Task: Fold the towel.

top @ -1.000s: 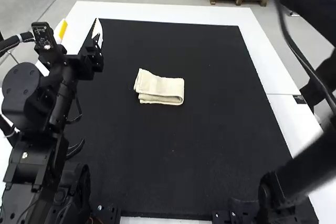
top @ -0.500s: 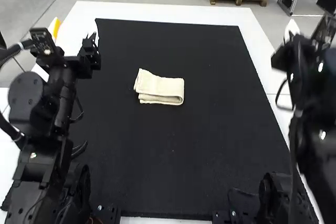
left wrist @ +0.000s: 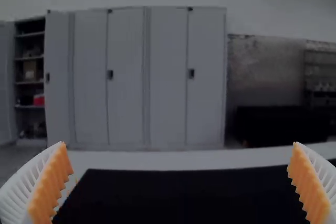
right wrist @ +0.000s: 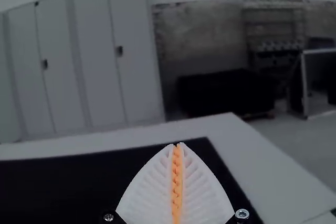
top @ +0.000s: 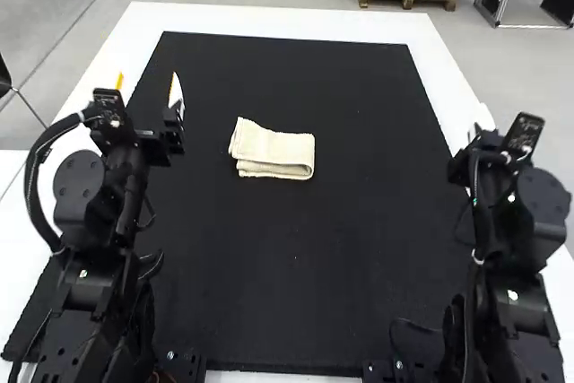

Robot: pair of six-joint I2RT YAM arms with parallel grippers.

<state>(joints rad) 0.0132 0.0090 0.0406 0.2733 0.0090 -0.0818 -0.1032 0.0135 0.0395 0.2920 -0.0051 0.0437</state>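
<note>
The cream towel lies folded into a small, layered rectangle on the black mat, its layers showing along the edge nearer the arms. Left of the towel and apart from it, my left gripper is held above the mat's left edge. Its ribbed fingers are wide apart with nothing between them, as the left wrist view of the gripper confirms. Well to the towel's right, my right gripper is over the table's right side. In the right wrist view, that gripper has its orange pads pressed together, holding nothing.
The black mat covers most of the white table, whose border shows at the far side and along both sides. Bare mat surrounds the towel.
The right arm has swung down from high at the right to the table's right side. My left gripper has shifted slightly back toward its base. The towel has stayed in place.
</note>
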